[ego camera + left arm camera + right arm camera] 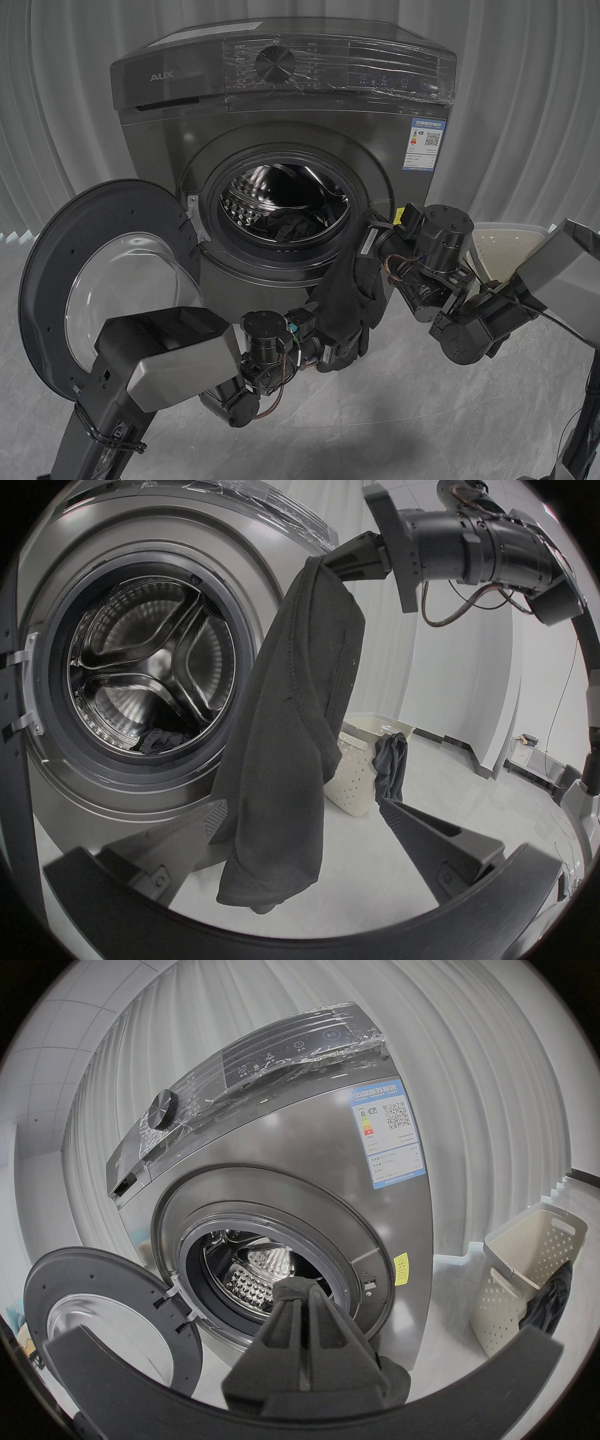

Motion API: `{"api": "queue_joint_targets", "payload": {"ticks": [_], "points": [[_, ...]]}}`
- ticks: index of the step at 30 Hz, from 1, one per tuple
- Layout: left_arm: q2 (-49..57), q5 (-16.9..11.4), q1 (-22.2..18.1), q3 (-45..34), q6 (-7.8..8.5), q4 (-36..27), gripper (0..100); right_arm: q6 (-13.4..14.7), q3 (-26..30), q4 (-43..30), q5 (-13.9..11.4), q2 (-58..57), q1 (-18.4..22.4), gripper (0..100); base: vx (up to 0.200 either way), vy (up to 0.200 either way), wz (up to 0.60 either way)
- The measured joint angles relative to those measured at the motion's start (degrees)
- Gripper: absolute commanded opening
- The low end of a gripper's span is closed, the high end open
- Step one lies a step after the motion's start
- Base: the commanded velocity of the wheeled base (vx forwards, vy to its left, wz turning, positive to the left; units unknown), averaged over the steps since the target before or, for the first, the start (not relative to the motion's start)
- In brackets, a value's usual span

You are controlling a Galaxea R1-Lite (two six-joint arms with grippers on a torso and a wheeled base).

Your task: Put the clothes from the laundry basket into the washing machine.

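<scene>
**Right gripper clamped on a black garment, short of the drum mouth**

Head view: the right gripper (367, 230) has its fingers closed on the top of a black garment (350, 294), which hangs in a long fold in front of the washing machine (281, 131), just right of and below the open drum (281, 200). The door (106, 275) is swung fully out to the left. A dark item (290, 225) already lies in the drum. The left arm sits low, its open fingers around the garment's lower part. The laundry basket (500, 244) stands to the right, behind the right arm.

Left wrist view: the left gripper (300, 806) is spread wide and grips nothing; the garment's lower part hangs between its fingers. More dark clothing (390, 767) is draped over the basket rim.

Right wrist view: the closed fingers (294, 1329) pinch a tuft of black cloth, aimed at the drum opening.

Step judged: carrying to the machine, load not yet in. The next move likely calls for closing the left gripper on the garment's lower part, so that the trailing hem clears the door seal before release.
</scene>
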State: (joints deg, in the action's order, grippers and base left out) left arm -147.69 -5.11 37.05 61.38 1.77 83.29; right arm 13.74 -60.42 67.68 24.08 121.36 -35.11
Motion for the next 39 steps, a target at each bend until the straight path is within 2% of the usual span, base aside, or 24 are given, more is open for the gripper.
{"api": "queue_joint_targets", "payload": {"ticks": [8,16,17,26,29,34,39], "points": [[-2.8,1.0,-0.5,5.4,0.06,-1.6,100,0.7,0.0,0.0,0.1,-0.6,-0.6,0,0.000,0.000,0.00],[-5.8,1.7,-1.4,11.3,0.09,-4.7,100,1.2,0.1,0.0,1.6,-1.2,-1.4,0,0.000,0.000,0.00],[-6.0,1.7,-1.4,12.0,0.06,-5.0,0,1.3,0.2,0.0,1.6,-1.2,-1.5,0,0.000,0.000,0.00],[-8.3,2.5,-1.6,18.7,0.01,-7.4,0,1.8,0.6,0.3,2.0,-1.5,-1.4,0,0.000,0.000,0.00],[-8.5,2.7,-1.6,18.6,-0.07,-6.8,0,1.8,0.8,0.5,1.9,-1.5,-0.9,0,0.000,0.000,0.00],[-6.8,2.9,-1.9,14.5,-0.07,-3.8,0,1.8,1.0,1.1,1.6,-1.4,0.6,0,0.000,0.000,0.00],[-1.7,2.7,-2.2,4.6,-0.21,0.3,0,1.7,1.1,1.9,1.2,-1.2,1.9,0,0.000,0.000,0.00]]}}
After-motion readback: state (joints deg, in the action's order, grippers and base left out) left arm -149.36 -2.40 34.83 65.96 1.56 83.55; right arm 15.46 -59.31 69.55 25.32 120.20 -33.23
